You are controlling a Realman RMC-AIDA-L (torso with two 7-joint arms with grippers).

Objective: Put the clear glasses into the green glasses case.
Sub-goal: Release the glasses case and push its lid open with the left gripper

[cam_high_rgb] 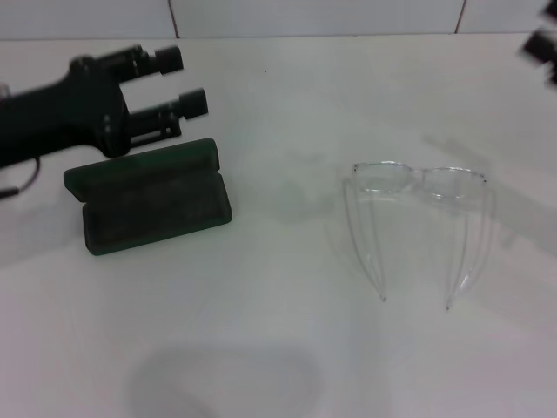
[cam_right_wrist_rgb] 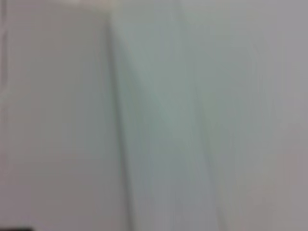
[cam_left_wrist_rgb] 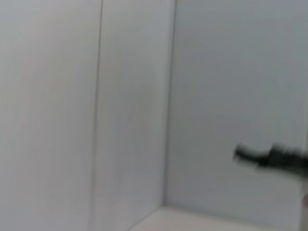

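The green glasses case (cam_high_rgb: 150, 207) lies open on the white table at the left, its lid tipped back and its dark lining bare. My left gripper (cam_high_rgb: 180, 81) hovers just behind the lid, open, with nothing between its two black fingers. The clear glasses (cam_high_rgb: 419, 180) rest on the table at the right, lenses facing away and both long arms unfolded toward me. My right gripper (cam_high_rgb: 541, 48) shows only as a dark blur at the far right edge, well away from the glasses. A dark blurred gripper (cam_left_wrist_rgb: 273, 157) appears far off in the left wrist view.
The white table (cam_high_rgb: 278, 348) runs back to a white tiled wall (cam_high_rgb: 313, 16). Both wrist views show pale wall panels (cam_right_wrist_rgb: 154, 115). A faint shadow falls on the table's front left.
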